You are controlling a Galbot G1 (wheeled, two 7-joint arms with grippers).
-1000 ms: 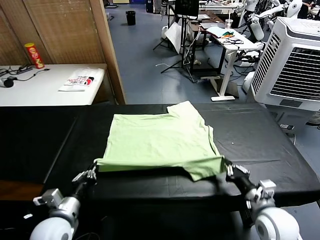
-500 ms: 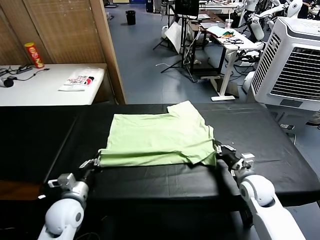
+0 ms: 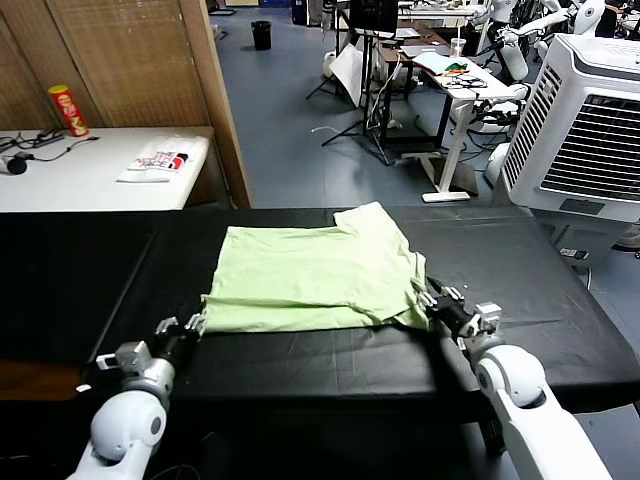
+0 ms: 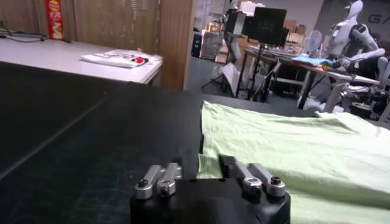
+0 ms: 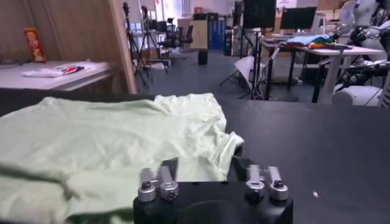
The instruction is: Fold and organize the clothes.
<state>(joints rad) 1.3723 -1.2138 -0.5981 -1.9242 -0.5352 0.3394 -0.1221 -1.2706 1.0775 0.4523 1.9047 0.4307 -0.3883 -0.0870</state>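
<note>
Two grippers are flanking the shirt's [image 3: 315, 280] near hem: the left gripper [image 3: 180, 331] is sitting open at the left corner, the right gripper [image 3: 441, 304] open at the right, neither holding cloth. Beyond them the shirt is lying folded on the table [image 3: 520, 270], long axis left-right, pale green, a sleeve poking out at the far edge.

Near hem of the mint-green T-shirt [image 3: 315, 275] is now lying flat on the black table [image 3: 520, 270], lower centre of the head view; earlier it was hanging lifted off the front edge. Left gripper [image 3: 196, 323] and right gripper [image 3: 428, 298] are now standing open at the shirt's near corners, having moved slightly up-frame from where they held the lifted hem.
</note>
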